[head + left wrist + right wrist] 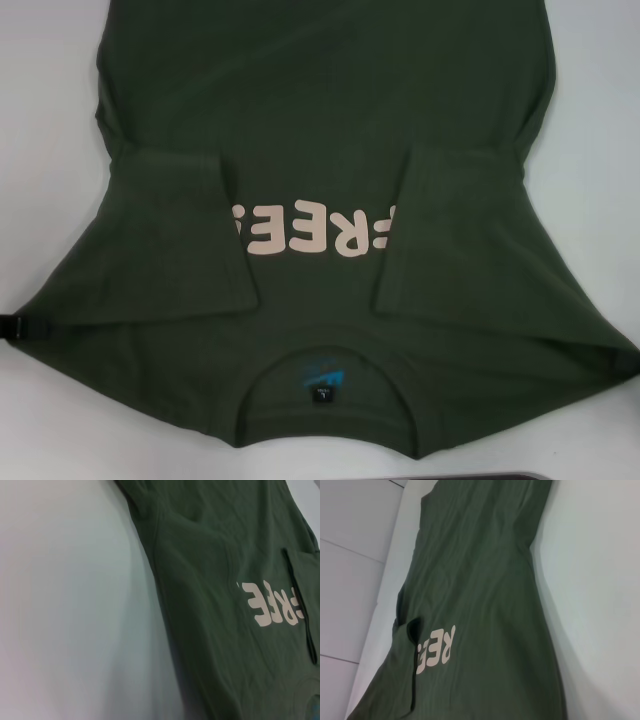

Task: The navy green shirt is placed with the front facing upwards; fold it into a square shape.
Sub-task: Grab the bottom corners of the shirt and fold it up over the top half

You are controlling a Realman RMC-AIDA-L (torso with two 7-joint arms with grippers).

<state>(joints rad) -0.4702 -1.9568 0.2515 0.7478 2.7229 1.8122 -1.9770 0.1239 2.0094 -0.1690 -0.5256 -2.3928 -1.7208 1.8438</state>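
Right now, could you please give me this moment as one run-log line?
navy green shirt: flat, front up, both sleeves folded inward over chest | left gripper: at shirt's left edge | right gripper: at right edge | table

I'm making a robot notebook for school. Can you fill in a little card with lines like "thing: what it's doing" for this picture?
shirt: navy green shirt lying flat, front up, collar end nearest the robot
sleeves: both folded inward over the chest
lettering: pale letters partly covered by the sleeves, upside down in the head view
neck label: small black label with blue print inside the collar
surface: white table
left claw: black part at the shirt's left edge
right claw: only a dark sliver at the shirt's right edge
fold progress: sleeves in, body not yet folded square
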